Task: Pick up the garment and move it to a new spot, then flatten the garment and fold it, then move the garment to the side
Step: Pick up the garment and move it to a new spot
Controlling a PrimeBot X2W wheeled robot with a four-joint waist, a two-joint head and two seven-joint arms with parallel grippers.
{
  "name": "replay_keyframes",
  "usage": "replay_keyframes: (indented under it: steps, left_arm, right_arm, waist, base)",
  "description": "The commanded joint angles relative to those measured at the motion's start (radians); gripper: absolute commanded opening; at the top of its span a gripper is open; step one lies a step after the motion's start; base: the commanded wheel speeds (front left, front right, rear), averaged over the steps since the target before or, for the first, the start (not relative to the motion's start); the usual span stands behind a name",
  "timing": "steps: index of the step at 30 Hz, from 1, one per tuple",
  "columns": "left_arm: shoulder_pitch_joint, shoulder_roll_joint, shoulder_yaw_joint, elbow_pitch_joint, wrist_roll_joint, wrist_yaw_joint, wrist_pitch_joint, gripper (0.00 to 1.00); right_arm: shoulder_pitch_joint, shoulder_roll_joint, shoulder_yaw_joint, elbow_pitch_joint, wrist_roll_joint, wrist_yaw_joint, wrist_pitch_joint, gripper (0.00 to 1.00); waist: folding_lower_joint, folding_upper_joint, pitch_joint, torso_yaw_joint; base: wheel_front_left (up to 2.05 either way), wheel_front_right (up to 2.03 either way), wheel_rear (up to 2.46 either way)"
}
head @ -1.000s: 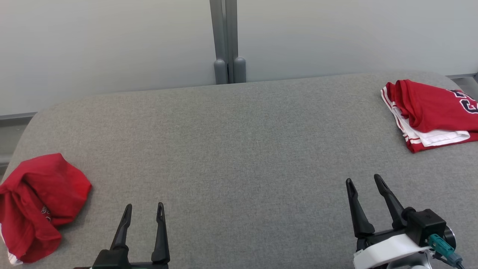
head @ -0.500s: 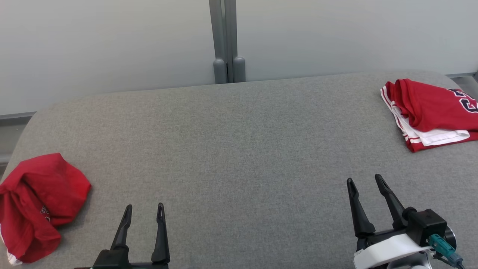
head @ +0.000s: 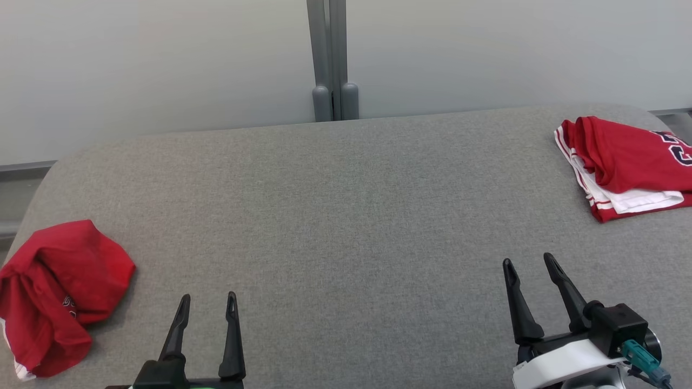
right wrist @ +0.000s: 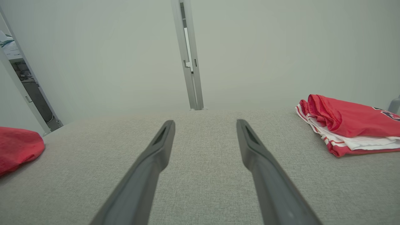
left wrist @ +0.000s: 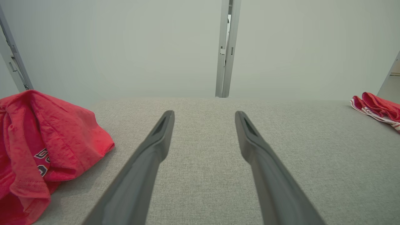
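Presently both hands hang above the grey tabletop (head: 346, 216), each with its two dark fingers spread wide and nothing between them. The left hand (head: 208, 297) is to the left of the grey post (head: 330, 59) that rises behind the tabletop's far edge. The right hand (head: 527, 260) is well to the post's right. Both hands are on the near side, far from the post. The crumpled red garment (head: 54, 297) lies far left of the post, near the left hand but apart from it. A folded red jersey (head: 627, 162) with white trim lies far right of the post.
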Motion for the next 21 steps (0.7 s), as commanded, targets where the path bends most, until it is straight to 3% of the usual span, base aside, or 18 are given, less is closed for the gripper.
replay_keyframes:
  steps: [1,10,21]
  left_arm:
    - [-0.003,0.001,0.0,-0.002,0.006,0.009,0.0,1.0]
    - [-0.012,0.001,0.007,-0.005,0.016,0.01,0.0,1.0]
    - [-0.003,0.001,0.015,-0.015,0.021,0.015,0.0,1.0]
  right_arm:
    - [0.011,-0.003,0.002,0.0,0.002,0.0,-0.002,1.0]
    - [0.018,-0.006,0.011,0.001,0.006,0.0,-0.002,1.0]
    - [0.026,0.002,0.021,0.0,0.009,0.0,-0.002,1.0]
  waist:
    - [0.0,0.0,-0.002,0.005]
    - [0.0,0.0,-0.003,0.069]
    - [0.0,0.0,0.01,0.235]
  base:
    - [0.0,0.0,0.0]
    - [0.0,0.0,0.0]
    - [0.0,0.0,0.0]
